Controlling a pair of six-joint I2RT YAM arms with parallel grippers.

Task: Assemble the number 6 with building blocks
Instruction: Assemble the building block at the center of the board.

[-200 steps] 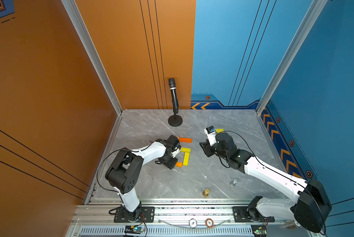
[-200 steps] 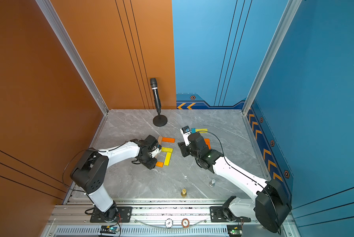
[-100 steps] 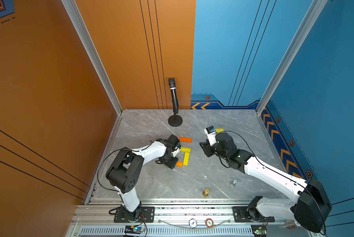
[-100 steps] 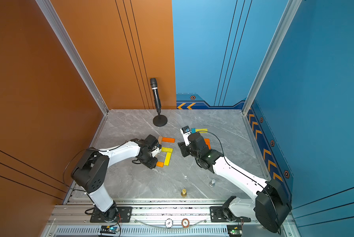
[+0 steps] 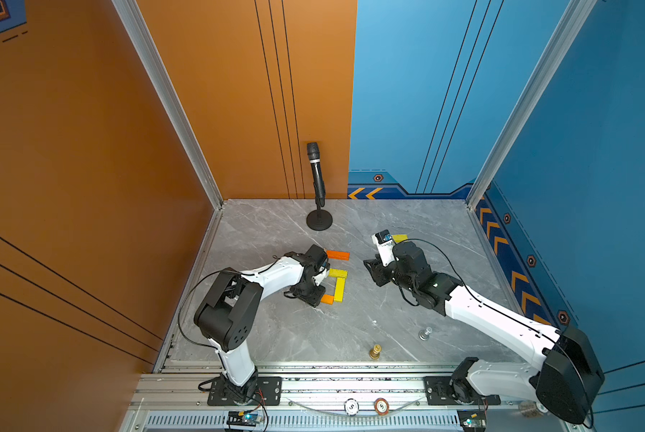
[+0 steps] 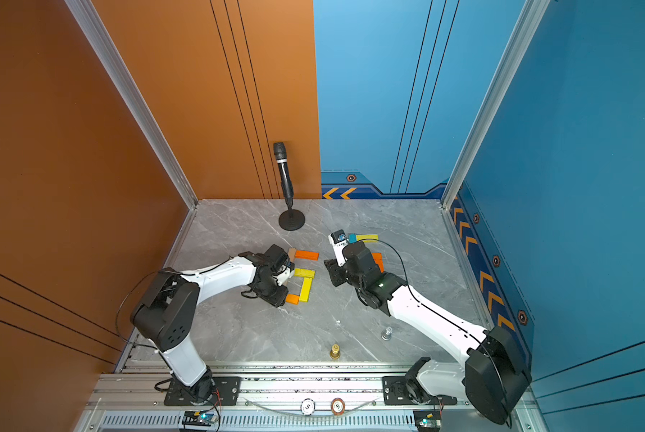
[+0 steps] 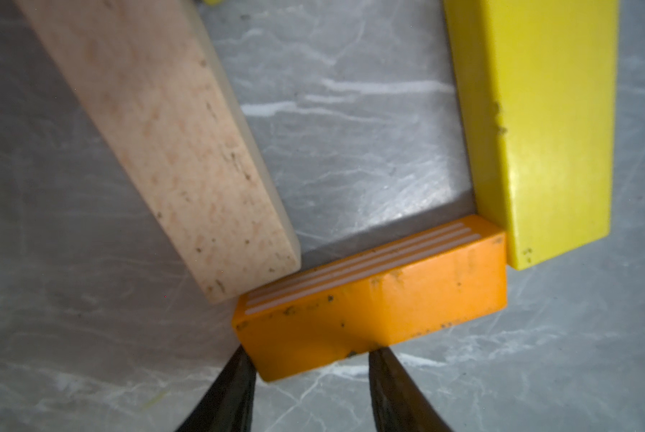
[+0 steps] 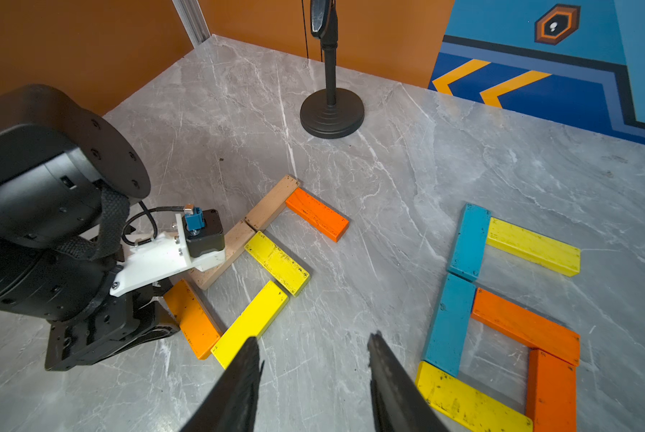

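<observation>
Two figures of building blocks lie on the marble. Near my left arm, two tan bars [image 8: 272, 202], an orange bar [image 8: 317, 218] and two yellow bars [image 8: 251, 321] form one figure with a short orange block [image 7: 369, 299]. My left gripper [image 7: 307, 353] hangs low over that block [image 5: 327, 298]. Its jaws stand apart, and both fingertips [image 7: 240, 359] touch the block's outer long side. The tan bar [image 7: 171, 149] meets one end and the yellow bar [image 7: 537, 131] the other. The second figure, blue [image 8: 470, 239], yellow [image 8: 534, 247] and orange [image 8: 526, 325], lies under my right arm. My right gripper [image 8: 313, 344] is open and empty between the figures.
A black microphone stand [image 5: 319, 220] rises at the back middle. A gold chess piece [image 5: 375, 351] and a silver one [image 5: 424, 333] stand near the front edge. Orange and blue walls close the table on three sides.
</observation>
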